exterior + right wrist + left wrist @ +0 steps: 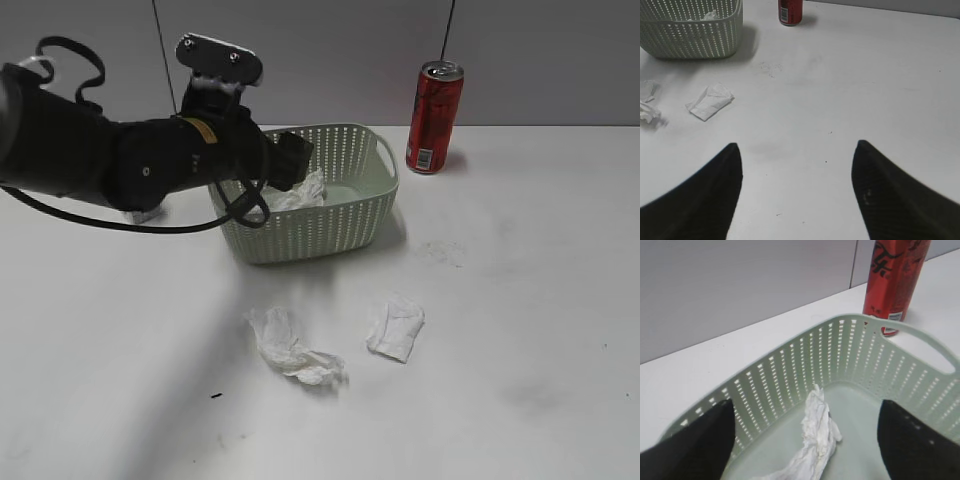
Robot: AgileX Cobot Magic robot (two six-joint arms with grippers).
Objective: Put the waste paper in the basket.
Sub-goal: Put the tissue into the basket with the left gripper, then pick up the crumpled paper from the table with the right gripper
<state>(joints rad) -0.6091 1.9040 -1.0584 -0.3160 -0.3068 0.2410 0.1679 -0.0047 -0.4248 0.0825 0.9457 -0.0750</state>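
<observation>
The sage-green slotted basket (340,210) stands at the back middle of the table. One crumpled white paper wad (300,190) lies inside it, also shown in the left wrist view (816,440). My left gripper (285,160) hangs over the basket's left rim, open and empty (805,410), with the wad loose below it. Two more wads lie on the table in front of the basket, one long and crumpled (292,348) and one flatter (396,328). My right gripper (796,150) is open and empty above bare table; it is out of the exterior view.
A red drink can (434,116) stands behind the basket's right end, near the grey back wall. The right wrist view shows the basket (695,35), the flatter wad (710,101) and part of the long one (647,105) far to its left.
</observation>
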